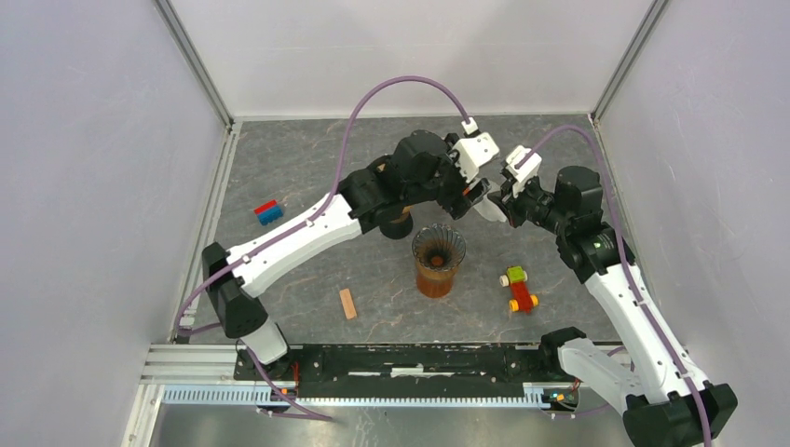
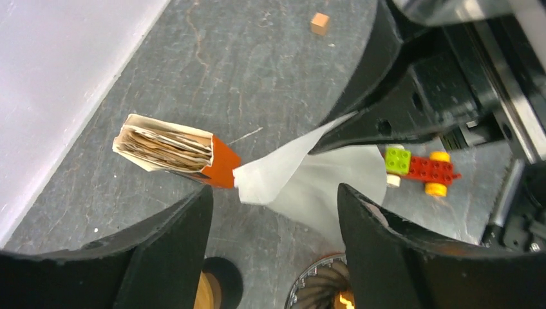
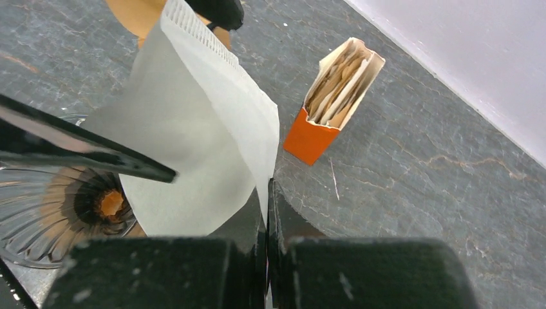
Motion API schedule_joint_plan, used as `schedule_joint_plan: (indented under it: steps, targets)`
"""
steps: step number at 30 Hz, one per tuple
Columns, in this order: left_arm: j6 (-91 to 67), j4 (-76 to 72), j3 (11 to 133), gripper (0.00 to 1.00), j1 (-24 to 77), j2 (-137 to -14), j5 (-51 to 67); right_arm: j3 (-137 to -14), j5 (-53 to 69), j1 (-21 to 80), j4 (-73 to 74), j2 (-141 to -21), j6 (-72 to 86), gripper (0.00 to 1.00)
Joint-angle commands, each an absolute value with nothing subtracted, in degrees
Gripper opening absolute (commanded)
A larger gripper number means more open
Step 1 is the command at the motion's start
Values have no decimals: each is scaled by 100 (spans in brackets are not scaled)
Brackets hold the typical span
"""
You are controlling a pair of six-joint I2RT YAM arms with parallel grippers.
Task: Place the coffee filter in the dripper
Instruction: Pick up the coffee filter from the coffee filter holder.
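Filter (image 3: 193, 141), a white paper cone with a crimped seam along one edge, is pinched by one edge in the right gripper (image 3: 267, 193), whose black fingers press together on it. In the top view it is held just upper right of the dripper (image 1: 438, 250), a ribbed clear glass funnel on an amber cup at frame centre. The left gripper (image 2: 273, 193) is spread wide, and the filter shows between its fingers. An orange box (image 3: 335, 96) of folded filters sits on the grey stone-patterned table (image 1: 307, 158), upper right in the right wrist view. Bare table rings the dripper; a brick car (image 1: 519, 289) lies lower right, a wooden block (image 1: 347, 303) lower left
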State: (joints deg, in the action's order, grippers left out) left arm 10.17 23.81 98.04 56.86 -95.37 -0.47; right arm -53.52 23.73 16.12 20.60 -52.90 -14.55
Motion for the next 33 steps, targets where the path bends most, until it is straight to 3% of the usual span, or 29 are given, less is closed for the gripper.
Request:
schedule_joint_plan:
  steps: [1, 6, 11, 17, 24, 33]
  targets:
    - [1647, 2902, 9935, 79, 5460, -8832, 996, -5395, 2947, 1553, 1962, -5136, -1698, 0]
    - [2670, 3607, 9871, 80, 4990, -8436, 2138, -5431, 3658, 1503, 2069, -5110, -1701, 0]
    - [3650, 4024, 9906, 70, 4824, -8422, 2309, -5494, 4185, 1501, 2065, -5205, -1546, 0]
    - [2755, 3950, 10297, 73, 4841, -8588, 2748, -5417, 3639, 1505, 2033, -5251, -1497, 0]
    - [199, 2834, 10252, 76, 5109, -8829, 1708, -5360, 2414, 1603, 1845, -5215, -1368, 0]
    - [-571, 2739, 10916, 75, 5575, -9653, 164, -5456, 1789, 1690, 1853, -5284, -1268, 0]
